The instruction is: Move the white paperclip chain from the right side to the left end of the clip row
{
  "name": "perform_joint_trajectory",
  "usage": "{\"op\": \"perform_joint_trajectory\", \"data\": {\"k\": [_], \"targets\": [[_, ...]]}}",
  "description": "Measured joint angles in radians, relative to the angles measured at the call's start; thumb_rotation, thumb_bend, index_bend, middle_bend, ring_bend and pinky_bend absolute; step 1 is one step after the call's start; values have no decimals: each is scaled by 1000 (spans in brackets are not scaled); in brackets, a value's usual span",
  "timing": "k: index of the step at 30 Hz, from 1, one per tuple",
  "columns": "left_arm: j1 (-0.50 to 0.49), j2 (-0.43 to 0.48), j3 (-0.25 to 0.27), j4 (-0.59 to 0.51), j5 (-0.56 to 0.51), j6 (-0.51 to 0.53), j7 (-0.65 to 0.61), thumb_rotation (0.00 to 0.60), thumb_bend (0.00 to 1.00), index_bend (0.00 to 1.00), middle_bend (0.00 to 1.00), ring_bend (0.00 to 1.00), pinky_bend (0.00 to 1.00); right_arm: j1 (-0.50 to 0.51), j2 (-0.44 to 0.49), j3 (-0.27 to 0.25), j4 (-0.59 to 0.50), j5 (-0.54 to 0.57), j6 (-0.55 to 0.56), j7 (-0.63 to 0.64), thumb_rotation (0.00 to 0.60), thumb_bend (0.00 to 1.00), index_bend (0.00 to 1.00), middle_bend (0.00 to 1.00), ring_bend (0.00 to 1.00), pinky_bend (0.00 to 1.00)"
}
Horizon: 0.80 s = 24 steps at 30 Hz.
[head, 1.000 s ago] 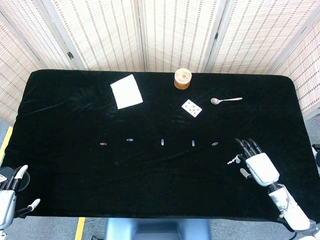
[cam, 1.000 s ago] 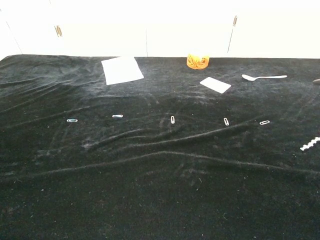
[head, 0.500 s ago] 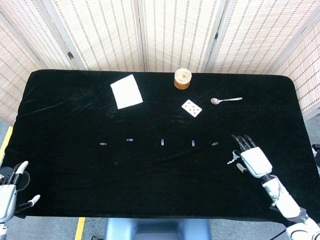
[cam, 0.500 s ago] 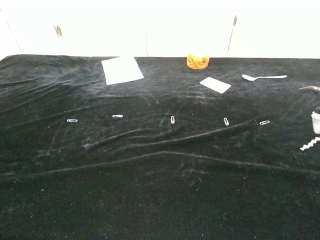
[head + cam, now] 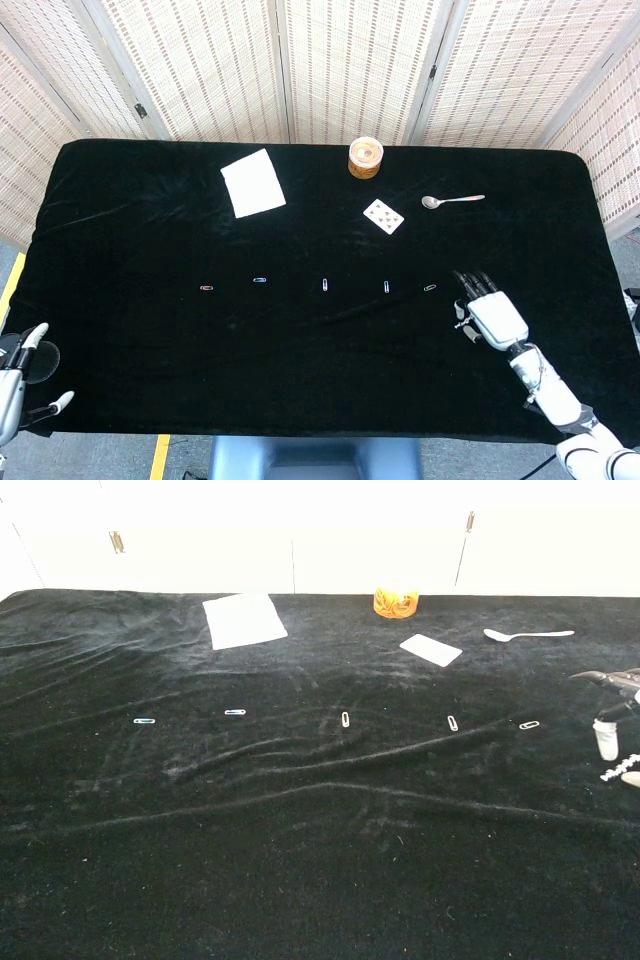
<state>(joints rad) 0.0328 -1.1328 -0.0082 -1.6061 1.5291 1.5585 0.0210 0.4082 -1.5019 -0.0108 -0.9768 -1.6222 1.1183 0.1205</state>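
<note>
The right hand (image 5: 488,312) hovers low over the black table (image 5: 120,230) with its fingers (image 5: 598,676) stretched forward and apart, holding nothing, and the white paperclip chain (image 5: 614,772) lies on the cloth just under its thumb side, partly hidden by it. Just beyond the fingertips and to their left begins the clip row (image 5: 326,285), running well away toward the left hand (image 5: 14,385), which hangs off the near left table edge with fingers spread and empty. Farther out past the right hand lie a playing card (image 5: 383,215), a spoon (image 5: 452,200), a round tin (image 5: 365,157) and a white paper (image 5: 252,183).
</note>
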Motion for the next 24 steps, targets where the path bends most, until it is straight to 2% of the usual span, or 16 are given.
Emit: {"op": "perform_joint_trajectory", "data": {"k": [11,17,24], "targets": [[4,10,-5,-1,-18,6,-23,600,141,0,122,295,356,21,1,-8,-20,28,-49,-24,600,325,526,0,2,0],[7,10,-13,-6,-36,9,-21,600,142,0,116,293,356,31,5,-9,-35,47,-76,-27,600,344,582,2,16,0],[8,15,-14,-7,-41,9,-31,600,142,0,115,292,356,41,10,-7,-53,68,-97,-34,600,379,697,55,38,0]]}}
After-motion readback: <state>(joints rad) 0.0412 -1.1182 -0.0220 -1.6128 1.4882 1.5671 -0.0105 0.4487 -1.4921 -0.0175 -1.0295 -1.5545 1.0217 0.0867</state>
